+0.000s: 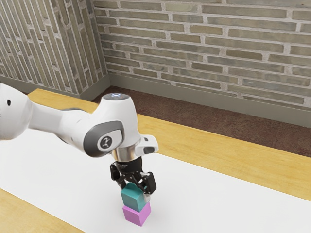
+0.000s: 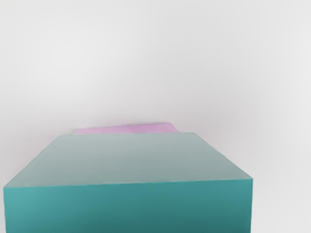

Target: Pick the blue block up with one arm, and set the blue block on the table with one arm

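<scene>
With the blue block (image 1: 132, 198) at its fingers, though whether gripped is unclear, the gripper (image 1: 134, 191) stands over the pink block (image 1: 136, 214). Both blocks lie between the long wooden edges of the tabletop (image 1: 218, 146).

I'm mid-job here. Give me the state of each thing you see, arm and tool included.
blue block: level, on or just above the pink block, not on the table
pink block: below the blue block, partly covered
tool: pointing down at the blue block; grip unclear
arm: bent, reaching over the table
</scene>
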Available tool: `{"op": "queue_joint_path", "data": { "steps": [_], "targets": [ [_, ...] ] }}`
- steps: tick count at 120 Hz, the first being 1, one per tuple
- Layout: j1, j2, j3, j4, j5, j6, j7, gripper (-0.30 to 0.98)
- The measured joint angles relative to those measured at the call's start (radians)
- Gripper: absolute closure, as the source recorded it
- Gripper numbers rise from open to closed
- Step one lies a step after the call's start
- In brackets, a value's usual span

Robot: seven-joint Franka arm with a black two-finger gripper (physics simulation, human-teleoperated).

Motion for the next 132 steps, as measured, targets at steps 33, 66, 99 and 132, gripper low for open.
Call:
{"op": "queue_joint_path", "data": {
  "steps": [33,66,99,132],
  "targets": [
    [0.008,0.013,0.001,-0.001,-0.002,0.003,-0.017,0.29],
    [0.047,-0.138,0.005,0.004,0.067,-0.053,-0.042,0.35],
    [0.306,-0.127,0.006,0.015,0.097,-0.117,0.026,0.34],
    [0.380,0.016,0.028,0.017,0.098,-0.037,0.123,0.26]
  ]
}}
